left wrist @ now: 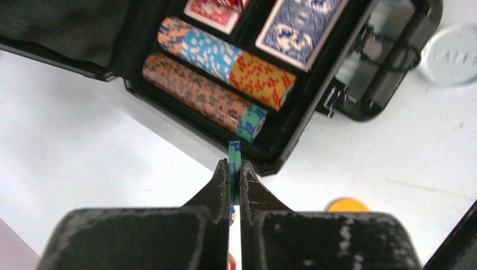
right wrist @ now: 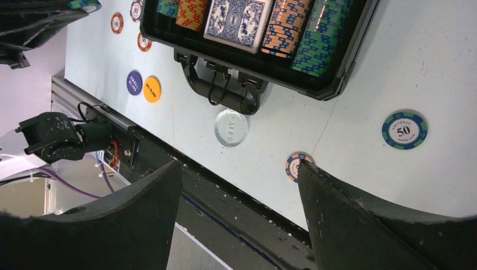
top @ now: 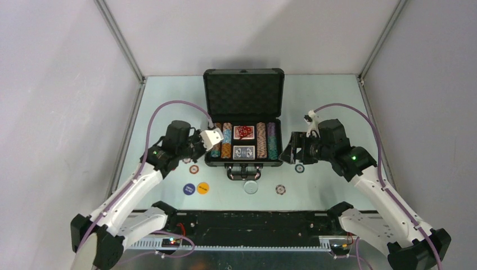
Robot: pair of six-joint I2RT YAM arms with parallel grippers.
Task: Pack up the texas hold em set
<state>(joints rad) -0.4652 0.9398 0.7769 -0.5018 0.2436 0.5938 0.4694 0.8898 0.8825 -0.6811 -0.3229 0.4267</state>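
The black case (top: pixel 243 163) of the texas hold em set lies open at mid-table, its foam-lined lid (top: pixel 243 93) standing up behind. Rows of striped chips (top: pixel 262 140), two card decks (top: pixel 244 152) and red dice (top: pixel 243 132) fill the tray. My left gripper (left wrist: pixel 234 166) is shut on a green-and-blue chip (left wrist: pixel 234 149) held edge-on, just outside the case's near-left corner (left wrist: pixel 275 166). My right gripper (right wrist: pixel 239 169) hangs open and empty off the case's right side, above the table. Loose chips (right wrist: pixel 404 129) (right wrist: pixel 295 165) lie on the table near it.
A blue button (top: pixel 189 189), a yellow button (top: pixel 202 188) and a clear round button (top: pixel 251 187) lie in front of the case. Another loose chip (top: pixel 194 169) sits near the left arm. The black base rail (top: pixel 247 222) runs along the front edge; grey walls enclose the table.
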